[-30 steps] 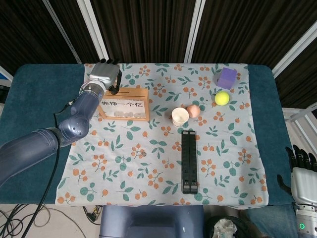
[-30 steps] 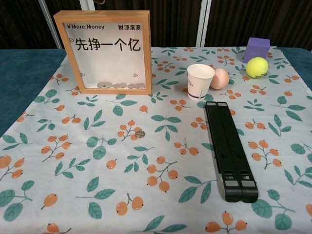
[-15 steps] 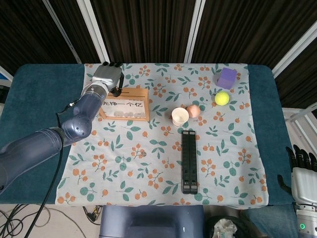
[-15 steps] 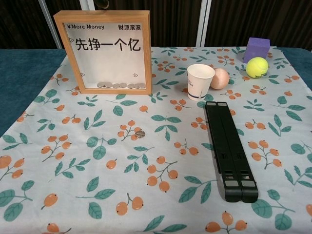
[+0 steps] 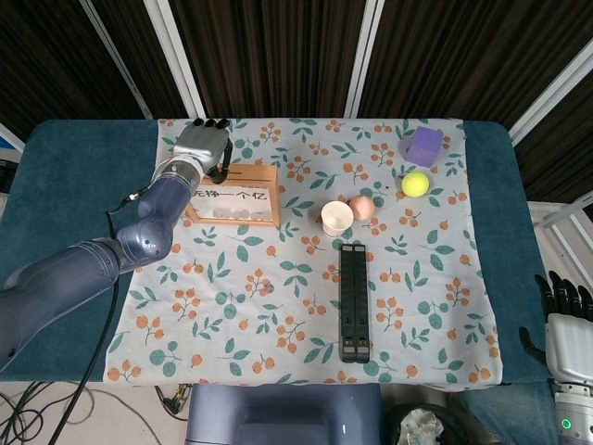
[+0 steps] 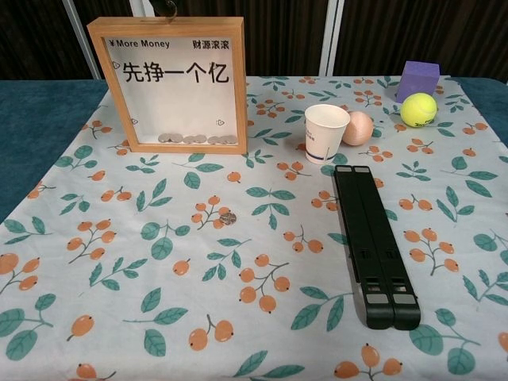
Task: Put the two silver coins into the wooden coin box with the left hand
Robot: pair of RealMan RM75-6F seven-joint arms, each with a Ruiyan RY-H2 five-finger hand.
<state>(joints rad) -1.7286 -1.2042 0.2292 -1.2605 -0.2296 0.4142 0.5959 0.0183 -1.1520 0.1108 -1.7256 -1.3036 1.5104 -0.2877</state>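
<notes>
**Left hand over the coin box, one coin out on the cloth**

Where the left hand (image 5: pixel 202 146) hangs above the back top edge of the wooden coin box (image 6: pixel 172 84), its dark fingers (image 5: pixel 220 167) curl down toward the frame's upper rim; from the chest view only a small dark tip shows above that rim. Whether those fingers pinch a coin cannot be told, as they are too small and dark in both views.

Below the fingers, behind the box's clear front, a row of coins lies along the bottom. Well away from the fingers, toward the robot, a single silver coin (image 6: pixel 228 217) lies flat on the floral cloth (image 6: pixel 119 278) covering the surface, apart from everything else.

Farther to the fingers' right stand a paper cup (image 6: pixel 325 132) and a peach-coloured egg (image 6: pixel 359 128) just beside it, then a yellow ball (image 6: pixel 418 109) and a purple block (image 6: pixel 417 78). A black folded stand (image 6: pixel 371 246) lies lengthwise near the cup.

The right hand (image 5: pixel 567 320) rests off the surface's right edge, fingers straight and apart, holding nothing.
</notes>
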